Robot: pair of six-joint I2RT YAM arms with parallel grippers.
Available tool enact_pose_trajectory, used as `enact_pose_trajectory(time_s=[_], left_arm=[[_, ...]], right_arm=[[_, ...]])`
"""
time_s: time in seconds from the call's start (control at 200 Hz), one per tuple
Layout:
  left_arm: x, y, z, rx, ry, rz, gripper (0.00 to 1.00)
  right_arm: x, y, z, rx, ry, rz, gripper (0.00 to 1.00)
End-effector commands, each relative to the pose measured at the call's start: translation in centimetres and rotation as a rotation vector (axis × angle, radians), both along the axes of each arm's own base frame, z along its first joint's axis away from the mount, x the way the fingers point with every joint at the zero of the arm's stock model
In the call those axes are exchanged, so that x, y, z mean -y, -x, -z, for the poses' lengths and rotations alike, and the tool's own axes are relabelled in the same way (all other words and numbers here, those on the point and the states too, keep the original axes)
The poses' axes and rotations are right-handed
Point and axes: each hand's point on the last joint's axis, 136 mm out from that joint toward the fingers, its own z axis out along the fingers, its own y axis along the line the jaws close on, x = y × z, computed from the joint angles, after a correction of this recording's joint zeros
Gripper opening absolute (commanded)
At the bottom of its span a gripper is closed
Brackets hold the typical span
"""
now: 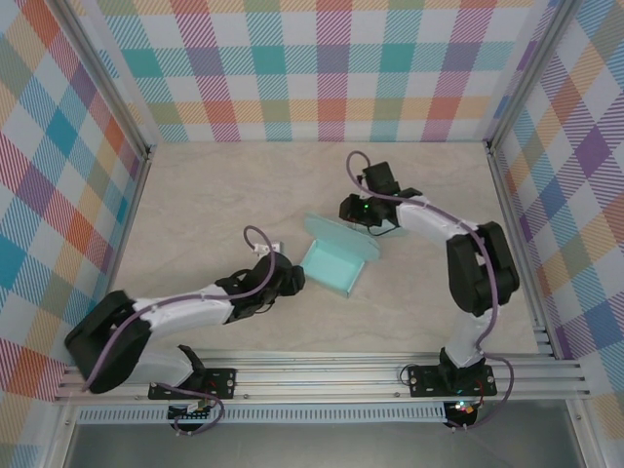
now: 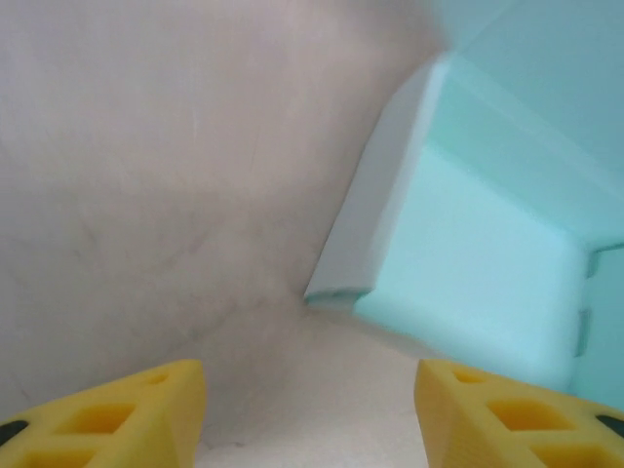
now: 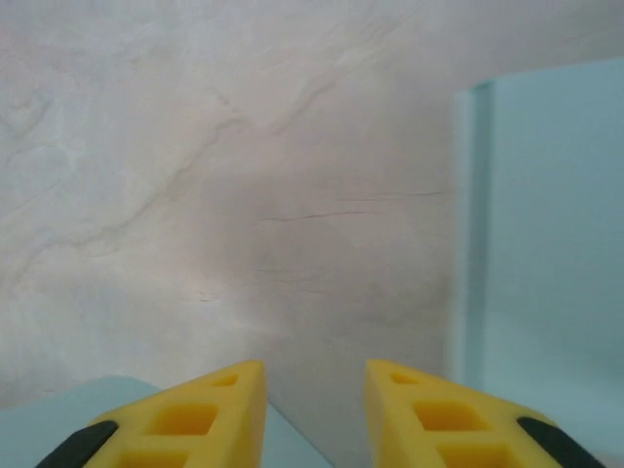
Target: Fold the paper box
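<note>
L gripper (image 2: pixel 310 375) is hanging open, holding nothing. The paper box (image 2: pixel 468 263) is lying on the table (image 2: pixel 146 146) just to its right. R gripper (image 3: pixel 314 370) is gaping a little, empty, beside the box's far flap (image 3: pixel 546 244).

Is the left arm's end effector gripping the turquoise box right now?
No: the left end effector holds its yellow fingers apart over bare table, the turquoise box lying just ahead.
</note>
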Motion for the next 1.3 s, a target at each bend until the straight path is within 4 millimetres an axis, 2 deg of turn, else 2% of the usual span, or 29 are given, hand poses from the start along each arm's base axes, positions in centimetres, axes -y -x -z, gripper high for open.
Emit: enact_pose_trajectory(time_s=[0.0, 0.04, 0.145, 0.28, 0.42, 0.56, 0.725, 0.765, 0.845, 0.92, 1.035, 1.295], left_arm=[[-2.2, -1.7, -5.1, 0.205, -0.145, 0.073, 0.89], [-2.5, -2.3, -6.4, 0.245, -0.147, 0.116, 1.00], [-2.8, -3.9, -8.7, 0.307, -0.099, 0.252, 1.00], [-2.2, -5.8, -9.4, 0.377, -0.160, 0.438, 1.00], [0.0, -7.1, -9.0, 0.426, -0.174, 0.670, 0.97], [2.0, -8.8, -7.5, 0.412, -0.187, 0.823, 0.96], [3.2, -10.5, -6.3, 0.427, -0.197, 0.894, 0.96], [3.4, -10.7, -6.0, 0.425, -0.201, 0.908, 0.96], [3.9, -11.1, -5.7, 0.414, -0.195, 0.943, 0.89], [4.5, -11.3, -5.3, 0.386, -0.178, 0.980, 0.83], [5.3, -11.4, -5.0, 0.341, -0.138, 1.029, 0.64], [5.4, -12.0, -4.7, 0.344, -0.152, 1.025, 0.57]], right_arm=[[4.3, 2.9, -3.1, 0.068, 0.179, -0.001, 0.42], [5.4, 3.9, -3.7, 0.083, 0.212, 0.013, 0.47], [8.2, 6.7, -5.0, 0.113, 0.273, 0.054, 0.55], [10.2, 10.3, -6.5, 0.153, 0.282, 0.064, 0.67], [9.9, 13.2, -7.5, 0.200, 0.211, -0.006, 0.73], [8.3, 14.9, -7.8, 0.218, 0.125, -0.114, 0.77], [6.9, 15.5, -7.1, 0.211, 0.075, -0.194, 0.76], [6.6, 15.6, -6.9, 0.212, 0.070, -0.212, 0.72], [5.9, 15.6, -6.4, 0.210, 0.048, -0.247, 0.65], [5.3, 15.3, -5.9, 0.203, 0.040, -0.262, 0.65], [4.6, 14.5, -5.4, 0.192, 0.036, -0.277, 0.62], [4.7, 12.6, -3.5, 0.145, 0.115, -0.257, 0.55]])
